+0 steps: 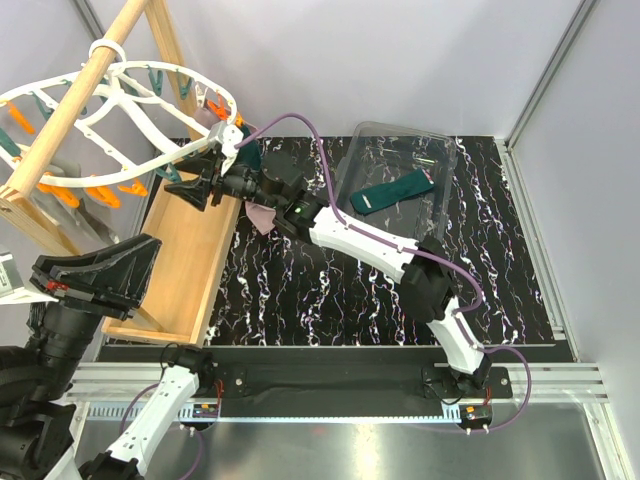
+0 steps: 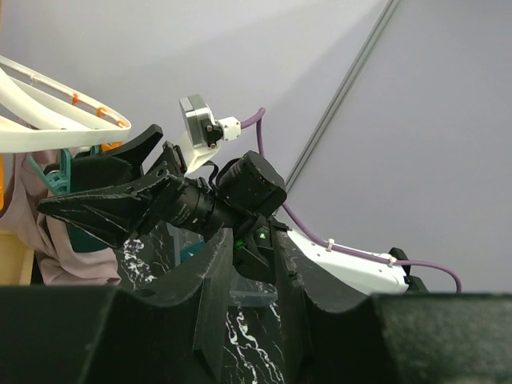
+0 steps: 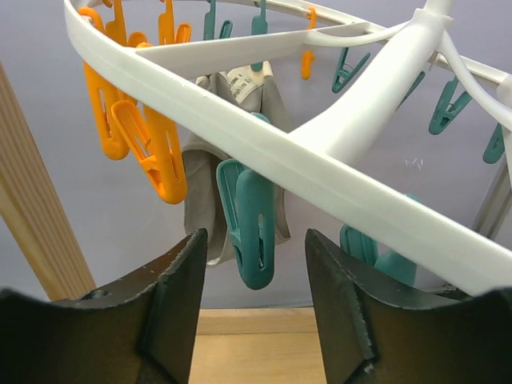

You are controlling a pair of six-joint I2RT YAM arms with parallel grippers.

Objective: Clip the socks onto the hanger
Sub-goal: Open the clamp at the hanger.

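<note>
While the right gripper (image 3: 254,240) stands open around a teal peg (image 3: 244,212) on the hanger (image 3: 320,160), the left gripper (image 1: 140,275) hovers on its near side, slightly parted and empty; one sock (image 1: 395,192) lies well right of the hanger.

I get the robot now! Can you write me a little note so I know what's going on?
Right tool: open, with a finger on each side of a teal peg on the hanger. It holds nothing.
Left tool: slightly open and empty, beside the wooden frame.
Socks: one sock lies in the clear tray. The other hangs from the hanger.
Done: one sock seen clipped.
Left: fetch that sock and peg it.
</note>
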